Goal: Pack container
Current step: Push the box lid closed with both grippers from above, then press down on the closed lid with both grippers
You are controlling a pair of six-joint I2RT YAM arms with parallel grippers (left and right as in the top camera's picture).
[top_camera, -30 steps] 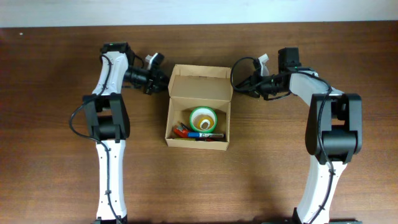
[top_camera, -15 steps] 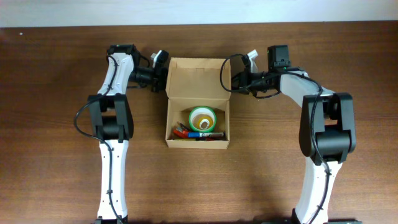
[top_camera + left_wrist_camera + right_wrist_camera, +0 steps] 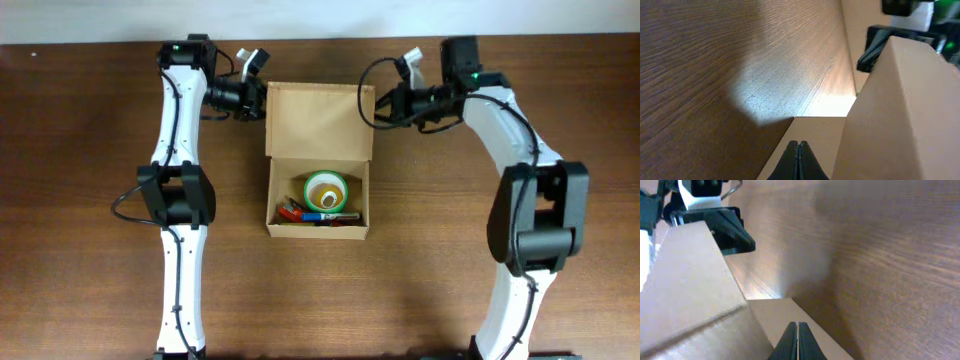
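The container (image 3: 283,190) is a tan cardboard box in the middle of the table, with its hinged lid (image 3: 318,120) open toward the back. Inside lie a green and white tape roll (image 3: 326,190), a red item (image 3: 291,211) and a blue pen (image 3: 330,217). My left gripper (image 3: 262,100) is shut at the lid's left edge. In the left wrist view its tips (image 3: 798,145) rest over the lid's side flap (image 3: 815,132), with nothing between them. My right gripper (image 3: 378,105) is shut at the lid's right edge, its tips (image 3: 797,325) over the other side flap (image 3: 775,312).
The brown wooden table (image 3: 90,250) spreads around the box on all sides. Its back edge (image 3: 320,40) meets a pale wall just behind both grippers. Each arm's base column stands to one side of the box, the left arm (image 3: 175,250) and the right arm (image 3: 520,260).
Both grippers have moved up along the lid's two sides. The lid has swung upward and looks longer from above. Both stayed shut.
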